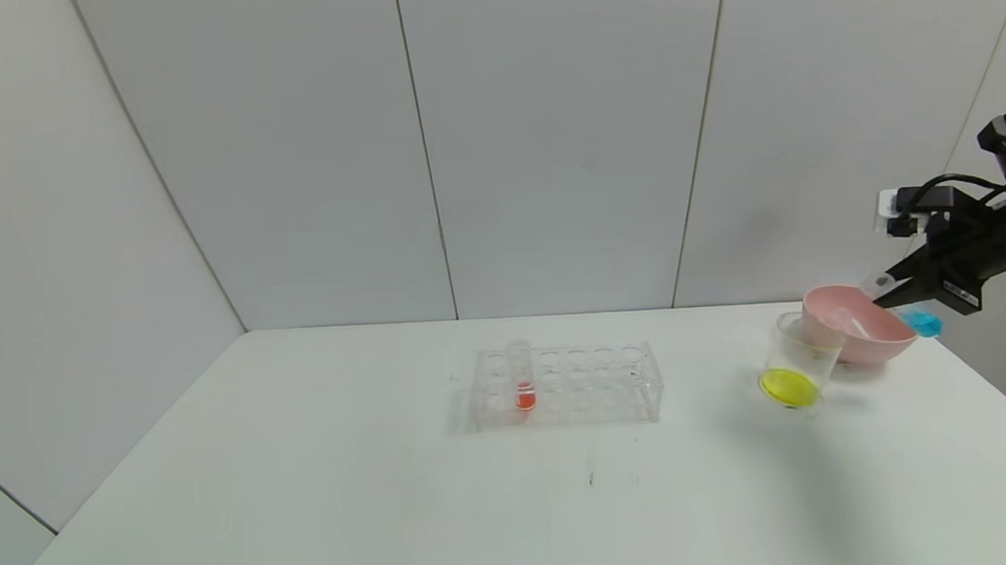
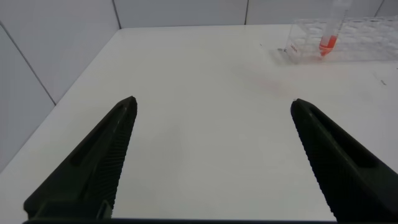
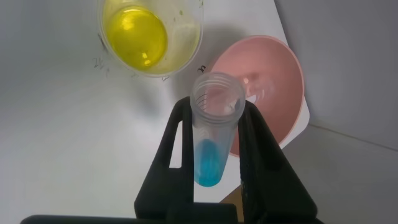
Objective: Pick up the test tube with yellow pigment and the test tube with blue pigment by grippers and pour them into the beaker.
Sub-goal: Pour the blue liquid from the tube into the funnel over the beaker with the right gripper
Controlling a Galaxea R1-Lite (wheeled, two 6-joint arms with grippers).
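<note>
The flat white table [image 1: 394,508] carries 3 things. A clear plastic tube rack [image 1: 569,385] sits near centre. Towards 3 o'clock stands the clear tapered beaker [image 1: 799,370] with yellow liquid, close to a pink round bowl [image 1: 860,325] at its 1 o'clock.

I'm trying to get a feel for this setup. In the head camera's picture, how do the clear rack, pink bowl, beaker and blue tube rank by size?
1. clear rack, widest by far.
2. pink bowl.
3. beaker, narrower than the bowl but taller-looking; close call.
4. test tube with blue pigment, mostly hidden by the right gripper holding it.
</note>
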